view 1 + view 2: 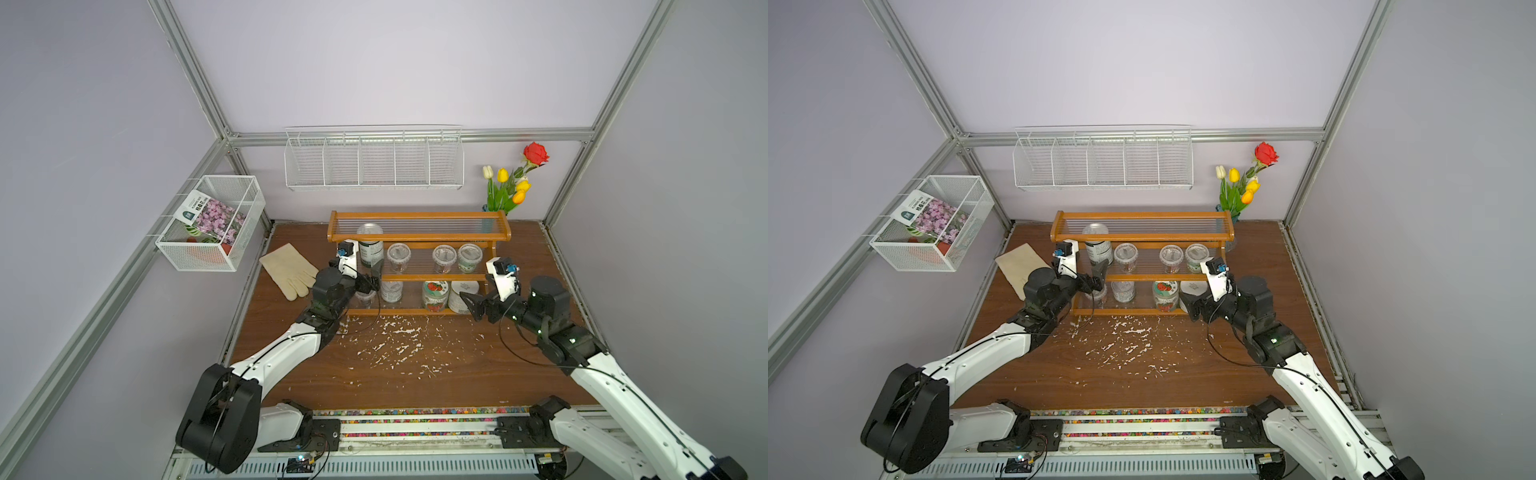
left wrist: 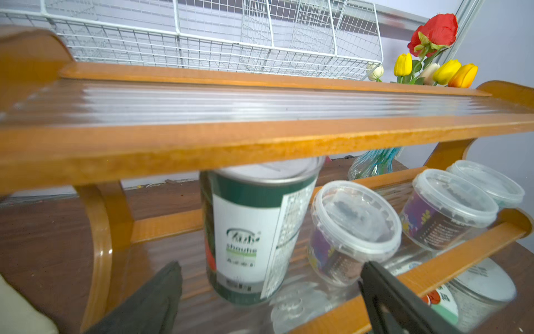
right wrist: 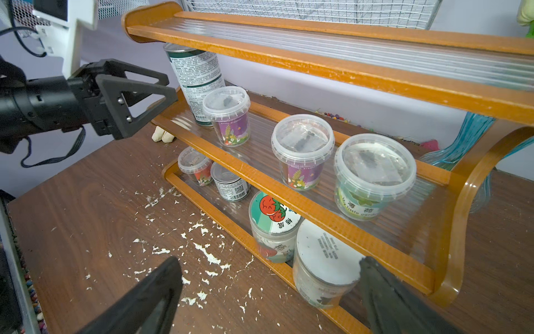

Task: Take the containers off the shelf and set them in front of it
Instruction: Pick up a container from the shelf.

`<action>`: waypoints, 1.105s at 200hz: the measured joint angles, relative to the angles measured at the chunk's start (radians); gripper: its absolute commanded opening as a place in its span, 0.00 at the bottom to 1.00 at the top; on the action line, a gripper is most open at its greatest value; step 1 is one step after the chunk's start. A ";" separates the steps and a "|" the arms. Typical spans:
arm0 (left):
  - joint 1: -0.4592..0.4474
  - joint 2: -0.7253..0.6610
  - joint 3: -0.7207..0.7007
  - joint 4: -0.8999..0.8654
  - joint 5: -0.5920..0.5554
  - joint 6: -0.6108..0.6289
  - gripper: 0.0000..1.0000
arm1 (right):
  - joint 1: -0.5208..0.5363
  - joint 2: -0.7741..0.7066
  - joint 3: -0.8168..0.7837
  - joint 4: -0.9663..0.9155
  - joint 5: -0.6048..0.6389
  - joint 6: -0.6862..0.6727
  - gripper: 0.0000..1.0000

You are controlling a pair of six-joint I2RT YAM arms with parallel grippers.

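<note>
— Where are the end effectors?
— Left end effector [image 3: 172,89] is spread wide beside the green-labelled tin [image 2: 248,231] on the shelf's [image 1: 417,239] middle tier. Right end effector [image 3: 270,261] is equally released, near the white-lidded jar [image 3: 323,260] on the bottom tier.
— Anything held?
— Nothing.
</note>
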State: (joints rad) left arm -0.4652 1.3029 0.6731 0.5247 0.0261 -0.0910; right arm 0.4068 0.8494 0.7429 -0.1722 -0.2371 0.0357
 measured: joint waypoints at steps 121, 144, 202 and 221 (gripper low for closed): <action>0.023 0.202 0.196 0.024 0.005 0.003 0.89 | 0.001 0.004 -0.023 0.030 -0.003 -0.027 0.99; 0.023 0.216 0.221 0.013 0.016 0.008 0.74 | 0.001 0.004 -0.032 0.032 -0.003 -0.036 0.98; 0.026 0.140 0.174 -0.032 0.036 0.018 0.64 | 0.001 -0.004 -0.041 0.032 0.000 -0.059 0.98; 0.027 0.060 0.125 -0.070 0.045 0.018 0.64 | 0.001 -0.004 -0.041 0.033 0.000 -0.060 0.98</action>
State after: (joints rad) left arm -0.4385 1.3628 0.7979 0.4545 0.0711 -0.0731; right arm 0.4076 0.8455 0.7021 -0.1394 -0.2367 -0.0242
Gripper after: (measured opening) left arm 0.764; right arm 0.982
